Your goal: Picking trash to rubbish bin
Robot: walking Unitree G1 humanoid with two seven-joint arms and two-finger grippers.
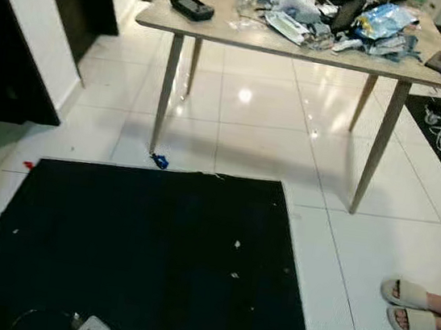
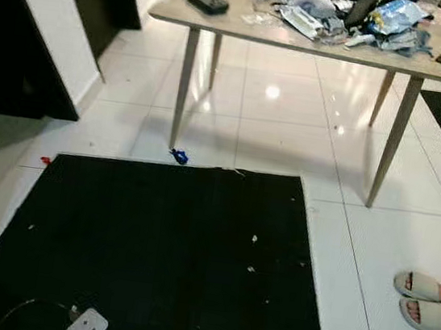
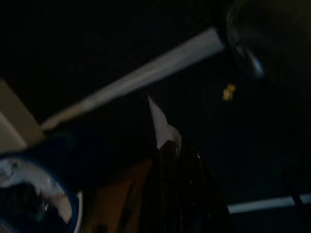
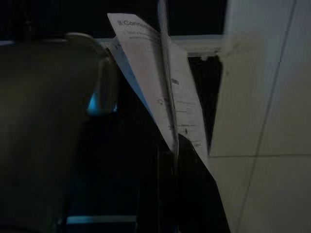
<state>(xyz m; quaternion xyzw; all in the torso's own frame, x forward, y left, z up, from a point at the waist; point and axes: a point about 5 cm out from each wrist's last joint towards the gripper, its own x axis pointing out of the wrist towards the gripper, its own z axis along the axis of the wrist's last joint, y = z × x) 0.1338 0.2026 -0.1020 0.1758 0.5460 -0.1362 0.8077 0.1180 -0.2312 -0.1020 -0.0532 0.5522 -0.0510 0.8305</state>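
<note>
Paper [image 4: 165, 92] is sitting pinched in the closed right gripper [image 4: 172, 160], awaiting binning; trash [image 1: 321, 15] is remaining on the table [image 1: 222, 27]; left gripper's grip is untellable.

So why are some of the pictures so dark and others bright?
Left and right eye views: bright, with ceiling-light glare on the glossy floor tiles under the table. Left wrist view: very dark and murky. Right wrist view: dim, though the printed paper catches light.
</note>
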